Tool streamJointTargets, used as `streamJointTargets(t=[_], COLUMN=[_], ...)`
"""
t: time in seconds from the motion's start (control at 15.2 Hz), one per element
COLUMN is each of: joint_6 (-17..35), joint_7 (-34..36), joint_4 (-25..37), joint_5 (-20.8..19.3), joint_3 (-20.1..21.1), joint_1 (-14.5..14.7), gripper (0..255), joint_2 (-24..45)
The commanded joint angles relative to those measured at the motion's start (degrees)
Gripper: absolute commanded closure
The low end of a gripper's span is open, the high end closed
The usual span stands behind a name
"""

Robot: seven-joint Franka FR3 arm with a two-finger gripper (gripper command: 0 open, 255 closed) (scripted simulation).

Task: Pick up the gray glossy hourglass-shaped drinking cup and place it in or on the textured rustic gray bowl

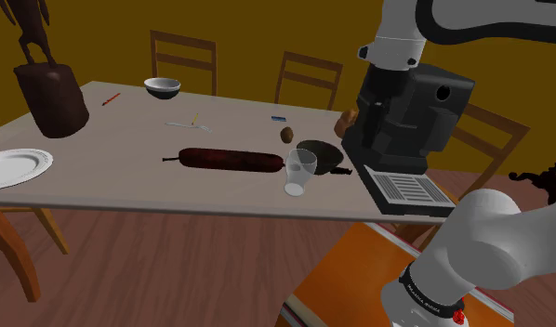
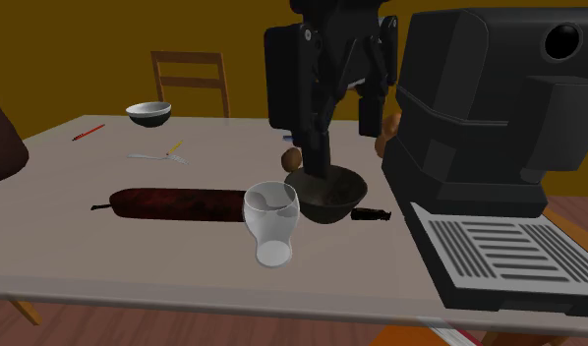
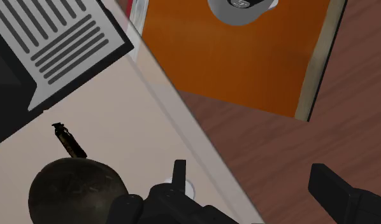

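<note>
Gripper (image 3: 251,170) spread, empty — near dark bowl (image 2: 331,197) and glassy cup (image 2: 271,218), side by side

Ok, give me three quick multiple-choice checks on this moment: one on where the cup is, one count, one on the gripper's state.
1. Where is the pale see-through hourglass-shaped cup?
A) on a round white plate
B) on the pale table, beside the dark rough-textured bowl
C) inside that bowl

2. How many bowls are on the table?
A) one
B) two
C) four

3. The black two-finger gripper is:
A) shut on the cup
B) shut on nothing
C) open and empty

Answers:
1 B: the cup stands on the tabletop next to the dark bowl's rim.
2 B: there is the dark bowl, plus a small grey bowl with a white inside near the far edge.
3 C: its fingers stand apart, clasping nothing.
</note>
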Motion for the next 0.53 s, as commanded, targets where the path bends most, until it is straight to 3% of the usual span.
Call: streamJointTargets(t=[0.0,0.46], joint_6=[0.00,15.07], joint_7=[0.00,-3.55], joint_4=[0.00,-3.09], joint_5=[0.00,-2.92], joint_3=[0.00,-2.54], joint_1=[0.00,-1.02], gripper=[0,0], joint_2=[0.00,9.32])
